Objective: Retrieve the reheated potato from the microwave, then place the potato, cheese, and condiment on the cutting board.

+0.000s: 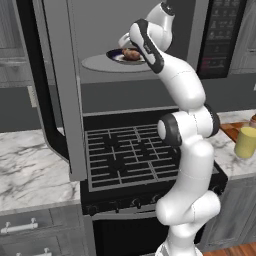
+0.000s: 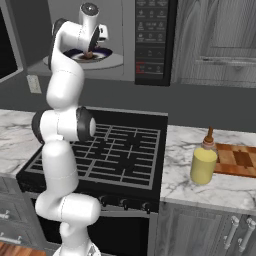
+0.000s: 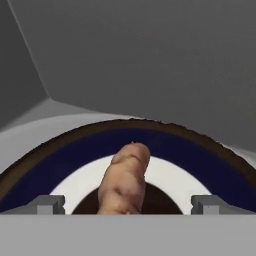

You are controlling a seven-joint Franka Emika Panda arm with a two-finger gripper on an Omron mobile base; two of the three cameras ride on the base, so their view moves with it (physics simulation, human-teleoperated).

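Note:
The microwave [image 2: 152, 40] stands with its door [image 1: 60, 85] swung out to the left. Inside, the brown-tan potato [image 3: 125, 180] lies on a plate [image 3: 75, 155] with a dark blue rim, resting on the pale turntable [image 1: 95, 64]. My gripper [image 3: 127, 205] is inside the cavity, open, with a fingertip on each side of the potato [image 2: 90, 55] and not touching it. The pale-yellow condiment [image 2: 203, 164] stands on the right counter beside the checkered cutting board [image 2: 237, 160]. The cheese is out of view.
A black stove [image 2: 120, 150] with grey grates sits below the microwave, between marble counters [image 1: 30, 165]. The open door hangs over the stove's left edge. Grey cabinets [image 2: 215, 40] flank the microwave on the right.

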